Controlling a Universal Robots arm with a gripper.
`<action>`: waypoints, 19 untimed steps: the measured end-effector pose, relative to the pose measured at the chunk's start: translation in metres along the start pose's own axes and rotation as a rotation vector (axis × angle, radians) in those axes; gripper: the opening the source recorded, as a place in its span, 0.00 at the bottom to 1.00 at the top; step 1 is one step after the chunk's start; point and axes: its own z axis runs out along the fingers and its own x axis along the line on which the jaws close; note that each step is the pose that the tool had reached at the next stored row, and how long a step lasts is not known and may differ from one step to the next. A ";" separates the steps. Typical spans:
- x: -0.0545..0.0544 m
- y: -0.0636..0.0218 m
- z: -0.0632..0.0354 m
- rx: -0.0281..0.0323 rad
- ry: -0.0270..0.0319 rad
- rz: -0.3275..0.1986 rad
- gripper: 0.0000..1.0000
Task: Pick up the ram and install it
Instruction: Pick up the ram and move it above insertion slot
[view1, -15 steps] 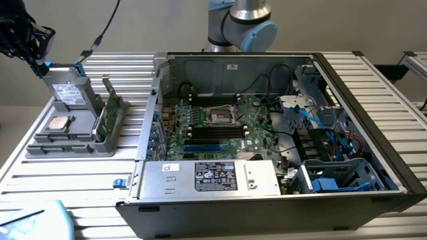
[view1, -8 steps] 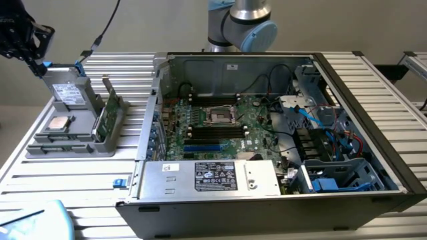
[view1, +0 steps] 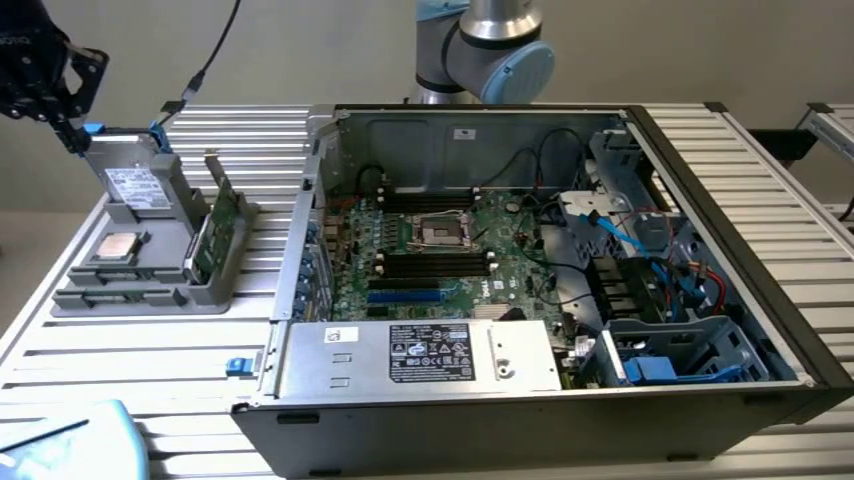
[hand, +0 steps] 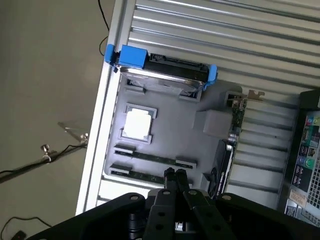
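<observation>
Ribbed metal table (view1: 134, 370): grey parts holder (view1: 134, 297) beside open computer case (view1: 427, 150).

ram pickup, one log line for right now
stage: before pick | jaws: shut, empty, above tray | ram: lying in tray slot, not picked | computer case: open

Slatted metal table (view1: 134, 350), plain, perhaps beige, wall (view1: 320, 50).

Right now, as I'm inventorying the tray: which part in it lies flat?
The square silver processor; the drive, card and ram sticks stand on edge.
</observation>
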 end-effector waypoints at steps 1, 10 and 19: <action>0.000 0.0000 0.0000 0.0002 0.0011 -0.018 0.11; 0.000 -0.0001 0.0004 0.0016 0.0109 -0.182 0.11; 0.000 -0.0001 0.0021 0.0037 0.0186 -0.346 0.11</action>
